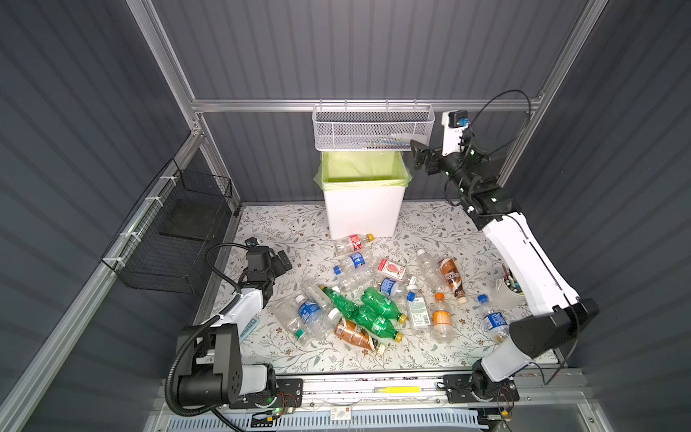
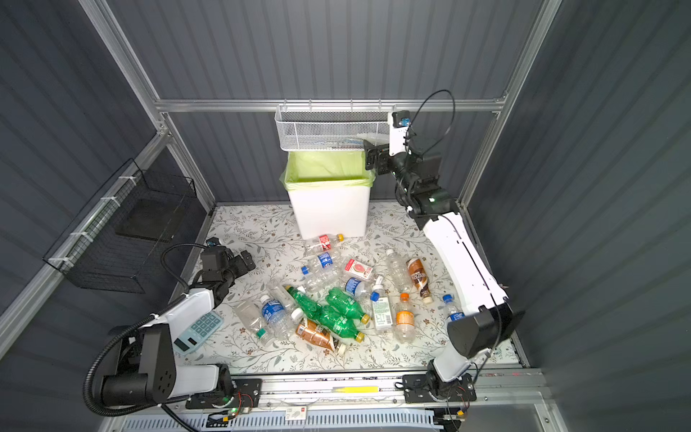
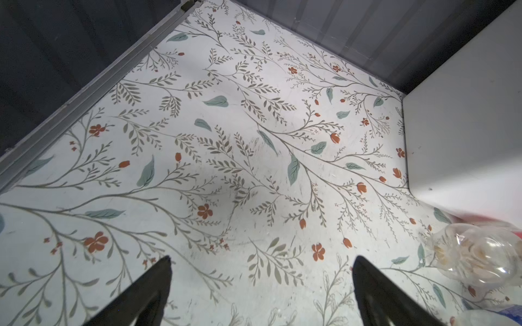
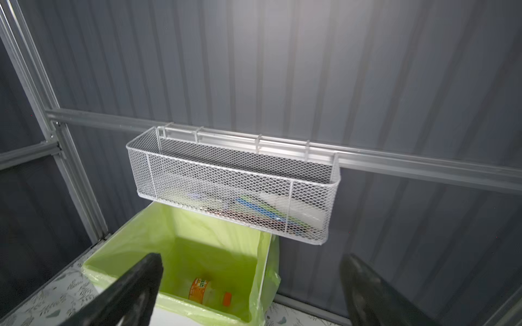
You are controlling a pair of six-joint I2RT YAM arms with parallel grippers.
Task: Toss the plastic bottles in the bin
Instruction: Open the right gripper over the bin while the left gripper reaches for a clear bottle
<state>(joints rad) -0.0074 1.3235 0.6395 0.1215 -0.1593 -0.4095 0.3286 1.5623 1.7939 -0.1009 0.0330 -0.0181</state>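
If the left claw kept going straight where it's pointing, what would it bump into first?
Most likely the flowered tabletop: the open left gripper tilts down at it, with the bin and nearest clear bottle off to one side. Depth is hard to judge.

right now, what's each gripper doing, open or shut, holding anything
Left gripper: open, empty, over bare table.
Right gripper: open, empty, up by the bin.

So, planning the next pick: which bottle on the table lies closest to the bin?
The red-labelled, yellow-capped bottle, right before the bin; others lie farther out.
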